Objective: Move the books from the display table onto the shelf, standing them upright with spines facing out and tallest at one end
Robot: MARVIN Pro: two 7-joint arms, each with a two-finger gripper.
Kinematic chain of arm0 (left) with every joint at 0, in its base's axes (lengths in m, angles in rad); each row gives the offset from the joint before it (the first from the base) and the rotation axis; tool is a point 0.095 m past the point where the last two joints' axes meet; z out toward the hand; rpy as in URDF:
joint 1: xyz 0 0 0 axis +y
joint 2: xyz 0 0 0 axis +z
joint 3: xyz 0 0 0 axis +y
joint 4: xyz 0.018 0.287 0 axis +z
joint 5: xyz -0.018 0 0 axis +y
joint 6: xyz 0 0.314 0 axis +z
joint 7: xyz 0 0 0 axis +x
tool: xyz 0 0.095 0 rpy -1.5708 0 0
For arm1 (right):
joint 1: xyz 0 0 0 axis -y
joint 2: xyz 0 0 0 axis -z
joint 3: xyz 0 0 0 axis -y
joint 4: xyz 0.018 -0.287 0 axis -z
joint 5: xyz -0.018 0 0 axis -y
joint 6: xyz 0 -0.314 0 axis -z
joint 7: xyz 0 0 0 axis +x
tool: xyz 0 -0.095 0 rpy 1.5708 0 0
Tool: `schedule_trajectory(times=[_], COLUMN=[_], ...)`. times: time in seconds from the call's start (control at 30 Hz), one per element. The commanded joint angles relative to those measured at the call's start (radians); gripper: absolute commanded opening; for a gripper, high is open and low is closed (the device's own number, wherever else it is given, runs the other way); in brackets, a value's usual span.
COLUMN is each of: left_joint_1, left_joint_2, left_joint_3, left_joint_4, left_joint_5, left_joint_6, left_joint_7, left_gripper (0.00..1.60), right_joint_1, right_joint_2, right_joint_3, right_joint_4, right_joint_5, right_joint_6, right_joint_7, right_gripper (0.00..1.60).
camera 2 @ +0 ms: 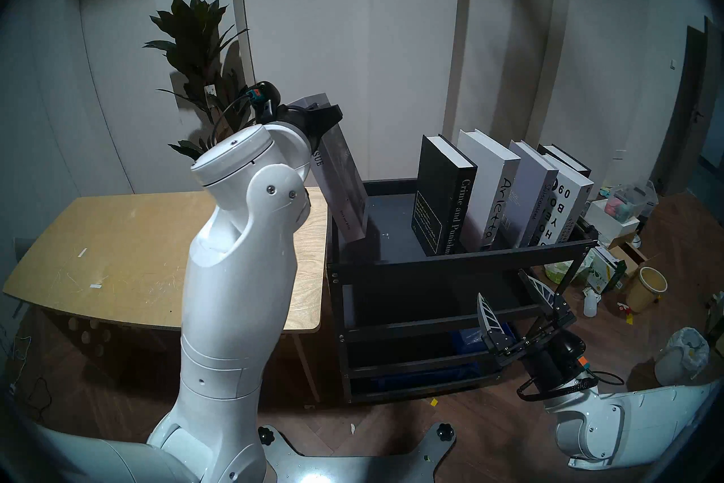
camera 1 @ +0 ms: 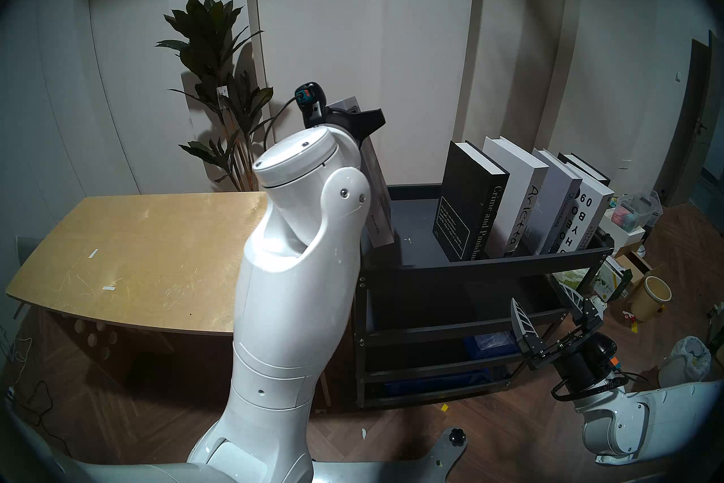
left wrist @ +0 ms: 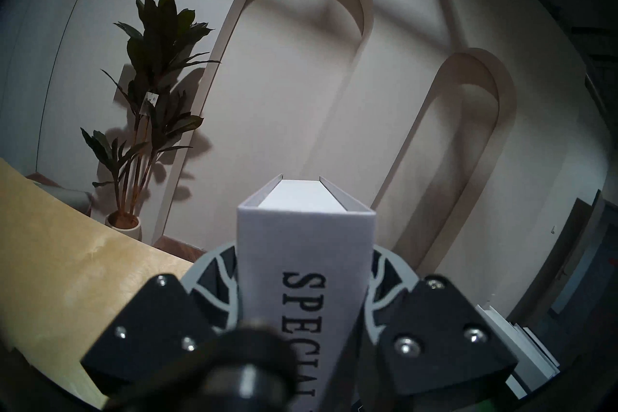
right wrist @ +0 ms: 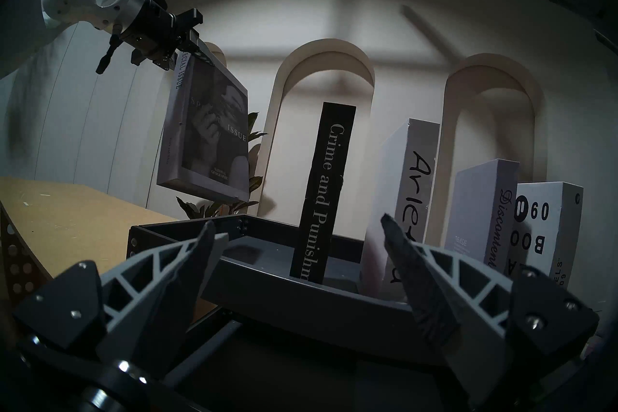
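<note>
Our left pincer (right wrist: 187,48) clamps the SPECIAL ISSUE book (right wrist: 207,130) at its top by the spine, so it hangs upright, clear above the shelf (camera 1: 489,268). Beyond it to the right stand five books (camera 1: 521,204), leaning. Our right pincer (camera 1: 548,309) waits wide, empty, low. The table (camera 1: 137,255) lies bare to the left.

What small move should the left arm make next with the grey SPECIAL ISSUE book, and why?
Probably lower it onto the black metal shelf's top tray. The left gripper holds the grey SPECIAL ISSUE hardback in the air, near the tray's left end, with free floor left of the black Crime and Punishment book.
</note>
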Motion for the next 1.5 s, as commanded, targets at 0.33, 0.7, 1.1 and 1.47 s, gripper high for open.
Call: schedule_trajectory(times=[0.33,0.7,1.1,1.47], left_joint_1=[-0.091,-0.101,-0.012,-0.096], left_joint_2=[-0.024,0.102,0.225,0.247], left_joint_3=[0.038,0.106,0.197,0.215], left_joint_4=[0.205,0.211,0.085,0.246], left_joint_5=[0.012,0.094,0.161,0.204], left_joint_6=[-0.263,-0.358,-0.374,-0.407], left_joint_7=[-0.002,-0.139,-0.227,-0.282], left_gripper=[0.0,0.0,0.0,0.0], right_joint_1=[-0.031,-0.04,-0.062,-0.086], right_joint_2=[-0.005,-0.008,-0.015,-0.025], right_joint_3=[0.043,0.053,0.078,0.107], right_joint_4=[-0.013,-0.012,-0.013,-0.013], right_joint_5=[-0.005,-0.004,-0.006,-0.006], right_joint_6=[-0.004,-0.004,-0.004,-0.004], right_joint_7=[-0.018,-0.011,-0.01,-0.002], right_gripper=[1.6,1.6,1.6,1.6])
